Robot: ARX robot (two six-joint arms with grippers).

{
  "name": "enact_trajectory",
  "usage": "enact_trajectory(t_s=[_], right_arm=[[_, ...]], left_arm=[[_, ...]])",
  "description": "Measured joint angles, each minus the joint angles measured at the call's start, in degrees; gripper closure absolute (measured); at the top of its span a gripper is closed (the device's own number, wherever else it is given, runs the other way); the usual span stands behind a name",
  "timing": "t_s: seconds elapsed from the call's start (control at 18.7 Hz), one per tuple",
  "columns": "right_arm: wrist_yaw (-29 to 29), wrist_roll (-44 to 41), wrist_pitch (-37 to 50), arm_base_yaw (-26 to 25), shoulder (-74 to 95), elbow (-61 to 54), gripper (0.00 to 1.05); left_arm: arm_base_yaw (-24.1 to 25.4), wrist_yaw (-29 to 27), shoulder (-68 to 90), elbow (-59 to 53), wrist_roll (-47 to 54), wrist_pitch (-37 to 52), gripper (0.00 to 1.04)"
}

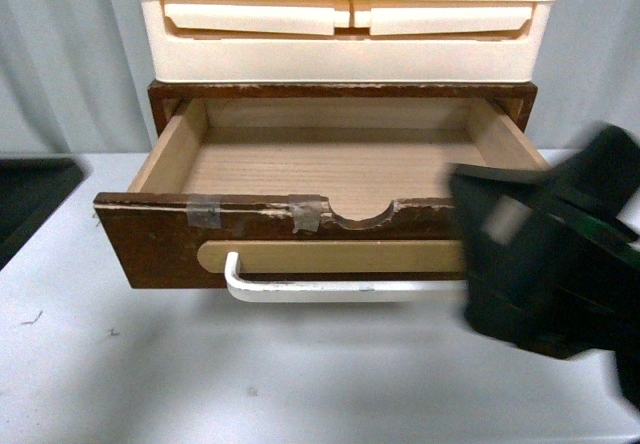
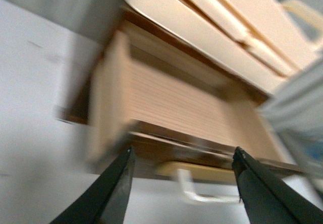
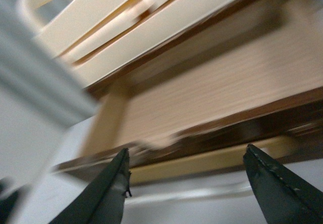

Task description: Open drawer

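Note:
The dark-brown wooden drawer (image 1: 160, 244) stands pulled out of its case, and its light wood floor (image 1: 320, 169) shows bare. Its white bar handle (image 1: 330, 289) sits on a tan oval plate (image 1: 330, 256), under a half-round notch and tape on the top edge. My right gripper (image 1: 500, 254) is a black blur in front of the drawer's right end. In the right wrist view it (image 3: 186, 183) is open, with the plate (image 3: 202, 161) beyond its fingers. My left gripper (image 2: 181, 183) is open and apart from the handle (image 2: 202, 196). It is a dark blur at the far left in the front view.
A cream plastic drawer unit (image 1: 340, 34) stands on top of the wooden case. The white table (image 1: 200, 374) spreads out in front. A grey curtain hangs behind. Both wrist views are blurred.

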Motion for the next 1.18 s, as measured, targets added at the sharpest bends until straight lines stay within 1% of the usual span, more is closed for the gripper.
enact_trajectory(t_s=[0.05,0.11,0.16,0.21,0.27,0.32,0.48,0.53,0.59,0.8,0.85,0.91,1.18], right_arm=[[7.87,-10.8,1.84,-4.09,-4.42,-3.56,0.47],[9.25,-18.18,0.92,-7.26,-8.72,-4.98,0.56],[6.64,-25.38,-1.55,-9.2,-13.57,-6.88,0.69],[3.5,-29.05,-4.72,-11.58,-17.64,-8.92,0.82],[1.62,-30.75,-7.39,-14.19,-21.2,-10.23,0.92],[0.13,-31.69,-9.55,-16.04,-24.33,-10.88,1.02],[-5.09,-32.92,-16.96,-20.87,-34.38,-12.52,1.03],[-6.49,-33.05,-19.82,-22.43,-37.42,-13.05,1.03],[-8.0,-33.07,-22.38,-23.82,-40.39,-13.42,1.03],[-12.33,-33.09,-32.3,-28.28,-51.65,-13.51,1.03],[-15.34,-33.07,-34.45,-30.14,-53.92,-13.51,1.03],[-18.34,-33.11,-37.09,-34.91,-56.74,-13.53,1.03],[-19.23,-33.14,-45.05,-34.91,-65.0,-13.53,1.03]], left_arm=[[2.95,-9.79,-2.36,-3.26,12.28,2.69,0.59],[4.59,-11.89,-5.84,-3.41,19.32,2.12,0.68],[4.98,-10.32,-9.84,-3.41,25.59,0.5,0.78],[5.86,-8.61,-13.14,-4.2,29.83,-2.47,0.91],[7.26,-8.37,-15.67,-5.33,31.47,-5.29,1.02],[8.37,-7.67,-18.49,-6.05,32.2,-7.69,1.03],[10.21,-5.14,-26.86,-6.4,33.33,-13.94,1.03],[13.11,-1.42,-29.51,-6.88,33.35,-16.72,1.03],[15.78,-0.15,-31.8,-6.99,33.35,-19.12,1.03],[15.74,0.52,-40.87,-6.99,33.35,-27.12,1.03],[15.74,0.52,-42.8,-7.02,33.35,-28.94,1.03],[15.74,0.5,-45.38,-7.02,33.35,-31.3,1.03],[15.74,0.52,-52.41,-7.02,33.35,-38.34,1.03]])
